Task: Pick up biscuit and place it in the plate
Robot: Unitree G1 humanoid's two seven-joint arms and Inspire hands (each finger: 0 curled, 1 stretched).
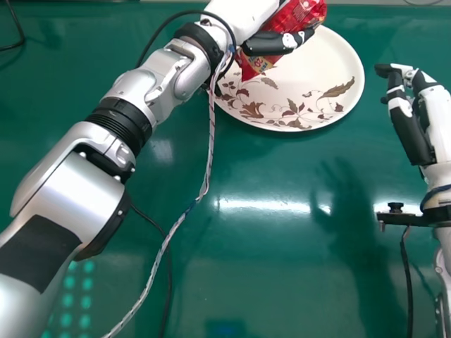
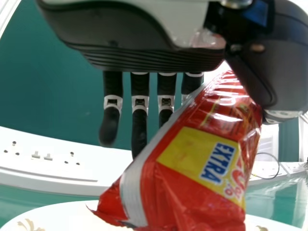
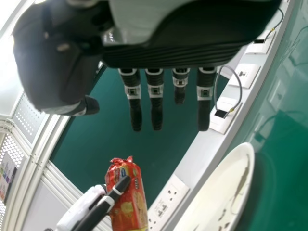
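Left robot hand (image 1: 264, 44) grasps the biscuit packet (image 1: 257, 66), thumb one side, fingers the other, likely pinched so it can be let go cleanly. Packet is over the plate's (image 1: 317, 63) far-left part in head view, apparently raised, presumably held there to be lowered in; not placed yet. Needs lowering further in before release, else it may tip over the rim. Right robot hand (image 1: 438, 120) is released, fingers bent, idle, right of plate. Packet: shiny crinkled red wrapper, yellow patch, pale seam, probably slippery. Plate: round, smooth, white, brown leaf pattern. Desk (image 1: 282, 282): glossy green, flat.
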